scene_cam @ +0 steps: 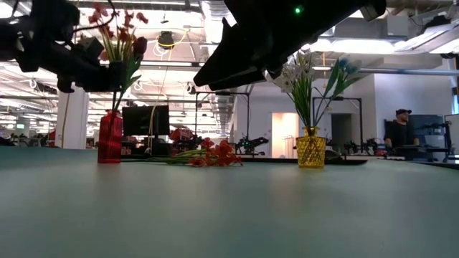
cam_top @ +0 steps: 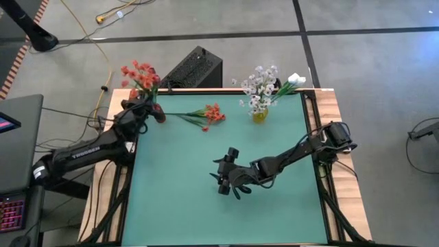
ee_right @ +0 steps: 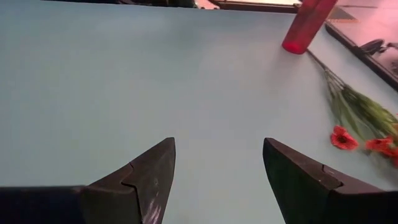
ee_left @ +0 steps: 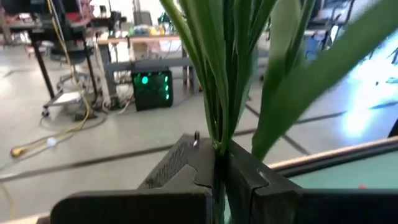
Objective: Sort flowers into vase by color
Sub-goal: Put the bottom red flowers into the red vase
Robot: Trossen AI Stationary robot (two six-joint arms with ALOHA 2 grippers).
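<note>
At the table's point(cam_top: 206, 206) far left corner I have the left hand point(cam_top: 145, 104) clenched on a bunch of green stems point(ee_left: 224, 74), right at the red vase point(scene_cam: 110, 137); red blossoms point(cam_top: 140, 75) stand above it. One red flower point(cam_top: 209, 114) lies flat on the table between the two vases, stem toward the red vase, well apart from both hands. White flowers point(cam_top: 260, 86) stand in the yellow vase point(scene_cam: 310, 151) near the far right corner. My right hand point(cam_top: 227, 180) hovers over the middle of the table, fingers point(ee_right: 140, 180) spread wide, gripping nothing.
</note>
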